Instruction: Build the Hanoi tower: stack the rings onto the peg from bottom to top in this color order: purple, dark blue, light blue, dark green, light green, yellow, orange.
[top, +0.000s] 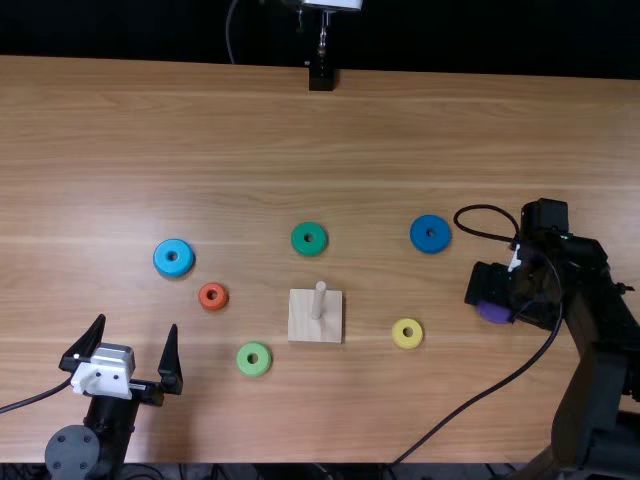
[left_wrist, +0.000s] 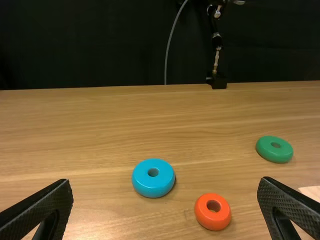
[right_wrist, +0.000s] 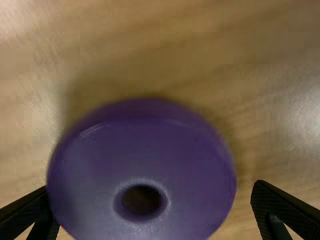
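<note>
In the top view my right gripper (top: 488, 284) is low over the purple ring (top: 493, 312) at the right. The right wrist view has the purple ring (right_wrist: 150, 170) between the open fingers of my right gripper (right_wrist: 152, 187); one finger meets its edge, the other stands apart. My left gripper (top: 137, 326) is open at the lower left, and the left gripper (left_wrist: 165, 184) holds nothing. The wooden peg (top: 318, 300) stands bare on its square base (top: 305, 330). Lying apart are the dark blue (top: 420, 236), light blue (top: 174, 268), dark green (top: 300, 246), light green (top: 246, 368), yellow (top: 400, 341) and orange (top: 204, 303) rings.
A black cable (top: 478, 398) loops from the right arm across the table's near right part. At the far edge of the table (top: 450, 130) stands a black mount (top: 321, 78). The yellow ring lies between the peg base and the right arm.
</note>
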